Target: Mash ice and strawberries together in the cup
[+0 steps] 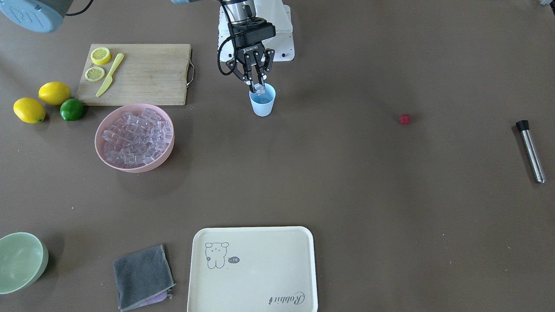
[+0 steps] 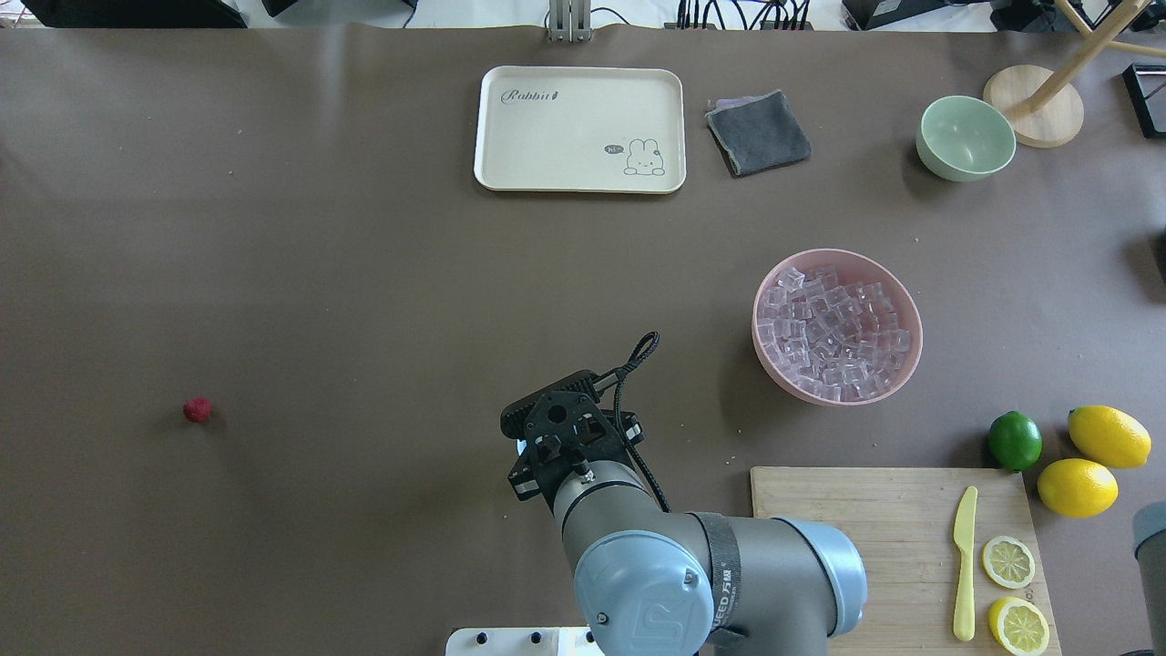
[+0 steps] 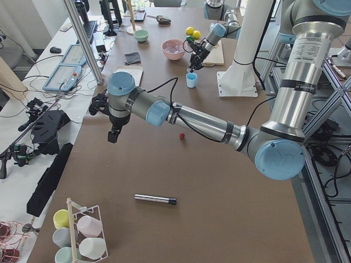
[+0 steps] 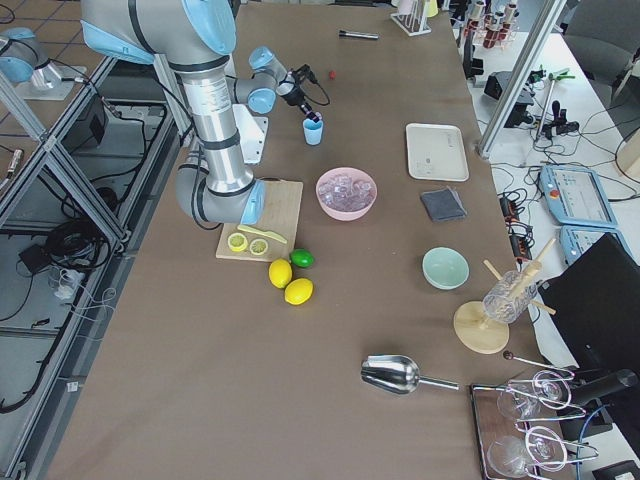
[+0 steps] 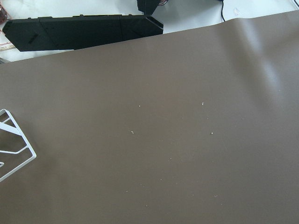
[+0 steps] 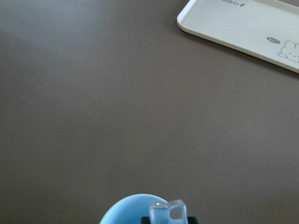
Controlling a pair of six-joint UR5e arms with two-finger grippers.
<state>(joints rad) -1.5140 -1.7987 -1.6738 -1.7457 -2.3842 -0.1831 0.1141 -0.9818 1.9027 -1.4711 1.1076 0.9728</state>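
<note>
right pincer [image 1: 259, 86] | pinching ice cube [image 1: 259, 90], seemingly inside cup [image 1: 262, 106] rim | strawberry [image 1: 405, 119] apart

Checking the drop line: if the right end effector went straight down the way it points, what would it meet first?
The cup. The right end effector points down, shut on an ice cube just over the cup's open mouth, so the cube would likely go inside first; centring is hard to judge.

Left arm [image 3: 200, 121] and right arm [image 2: 756, 565] are silver-grey tubes with pale blue caps. The right gripper [image 1: 259, 86] is black, lettered ROBOTIQ, its cable [image 2: 625, 372] looped.
</note>
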